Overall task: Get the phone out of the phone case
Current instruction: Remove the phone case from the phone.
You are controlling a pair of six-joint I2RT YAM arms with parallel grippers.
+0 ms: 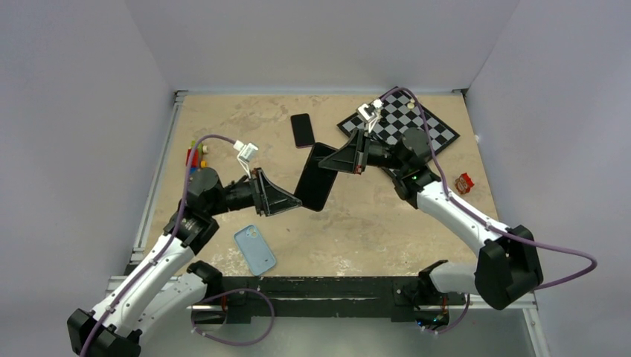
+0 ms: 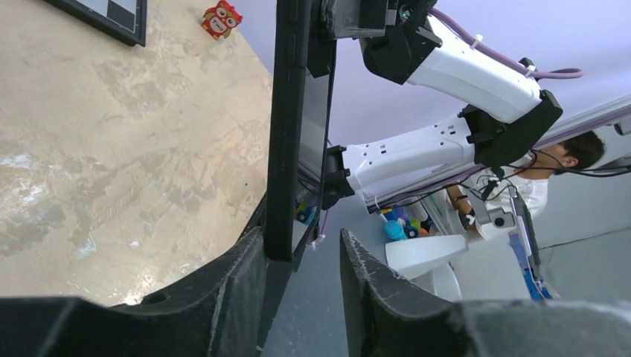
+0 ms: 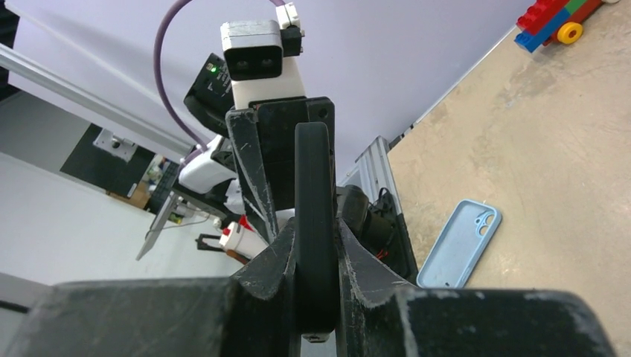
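Your right gripper (image 1: pixel 327 162) clamps the phone (image 1: pixel 316 184) at its 1 o'clock end, above table centre. Your left gripper (image 1: pixel 298 202) straddles the 7 o'clock end, loose on one side. The case (image 2: pixel 286 111) looks still on, so removal remains.

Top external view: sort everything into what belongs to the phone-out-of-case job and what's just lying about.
Job in hand:
- black phone in its case, held up between the arms
- left tool
- right tool

Lying about:
- empty blue case
- second black phone
- chessboard
- toy bricks
- red owl figure
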